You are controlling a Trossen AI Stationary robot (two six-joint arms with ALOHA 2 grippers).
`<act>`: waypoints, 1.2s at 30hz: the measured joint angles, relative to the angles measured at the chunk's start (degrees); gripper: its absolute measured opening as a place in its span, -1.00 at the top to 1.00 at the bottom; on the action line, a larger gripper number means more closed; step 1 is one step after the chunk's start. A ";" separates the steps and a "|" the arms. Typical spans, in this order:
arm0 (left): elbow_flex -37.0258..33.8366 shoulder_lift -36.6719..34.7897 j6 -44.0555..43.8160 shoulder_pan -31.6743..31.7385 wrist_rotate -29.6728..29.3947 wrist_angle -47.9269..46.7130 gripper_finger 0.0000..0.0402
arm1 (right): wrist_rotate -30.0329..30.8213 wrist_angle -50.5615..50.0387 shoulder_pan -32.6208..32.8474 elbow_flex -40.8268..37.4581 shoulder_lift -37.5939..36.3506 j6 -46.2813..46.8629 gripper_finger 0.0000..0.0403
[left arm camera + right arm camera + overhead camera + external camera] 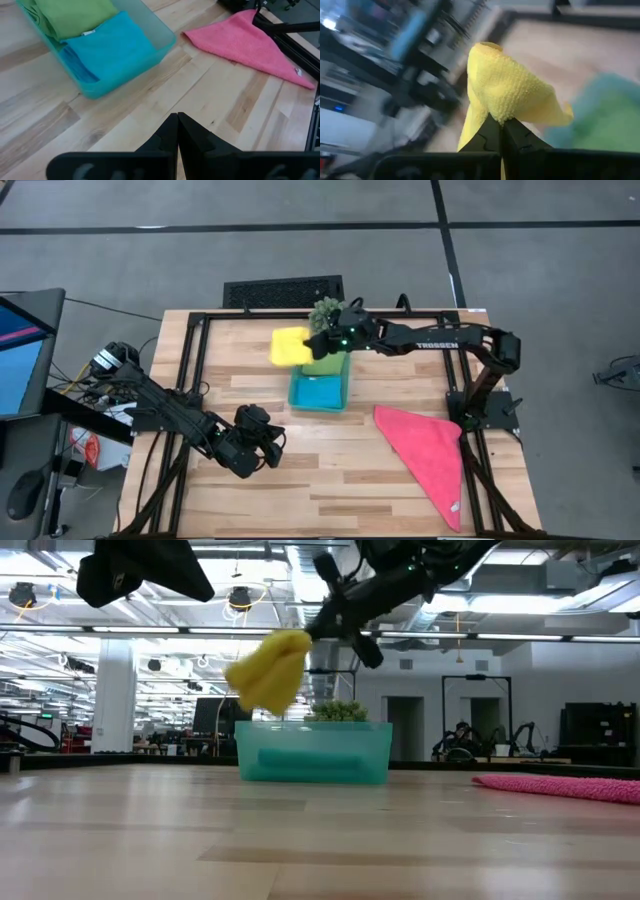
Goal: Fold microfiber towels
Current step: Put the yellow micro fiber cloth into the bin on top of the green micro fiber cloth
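the yellow towel (pixel 290 346) is held pinched in the right end effector (pixel 318 343), raised off the table (pixel 300 480) above the far-left edge of the teal tray (pixel 320 393); in the low view the towel (pixel 268 670) is seen hanging bunched in the air, above and left of the tray (pixel 313 752). in the right wrist view the closed fingers (pixel 492 137) are seen gripping a fold of the cloth (pixel 505 92).

the lime green towel (pixel 75 15) and the blue towel (pixel 110 47) are laid folded side by side in the tray, green at the far end, blue at the near end. the pink towel (pixel 425 455) is spread flat on the table, right of the tray & well apart from it, in a rough triangle.

a small spiky green plant (pixel 325 312) is placed just beyond the tray's far end, next to the right end effector.

the left end effector (pixel 262 442) is parked near the table's near-left area, fingers (pixel 175 135) pressed together w/ nothing between them.
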 joint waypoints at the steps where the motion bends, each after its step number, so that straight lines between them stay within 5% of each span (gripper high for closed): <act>1: 0.00 0.00 0.00 0.00 0.02 -0.03 1.00 | 0.02 -2.23 0.01 0.00 0.00 0.11 0.95; 17: 0.00 0.02 1.82 0.00 -0.20 -0.23 1.00 | 5.56 -21.70 -2.81 -6.04 1.51 0.71 0.88; 31: 0.00 0.02 1.92 0.00 -0.30 -0.23 1.00 | 8.24 -23.95 -5.05 -4.48 -0.78 -7.11 0.21; 36: 0.01 0.02 1.92 0.00 -0.28 -0.28 1.00 | 7.76 -23.63 -3.15 -3.20 -3.30 -18.21 0.10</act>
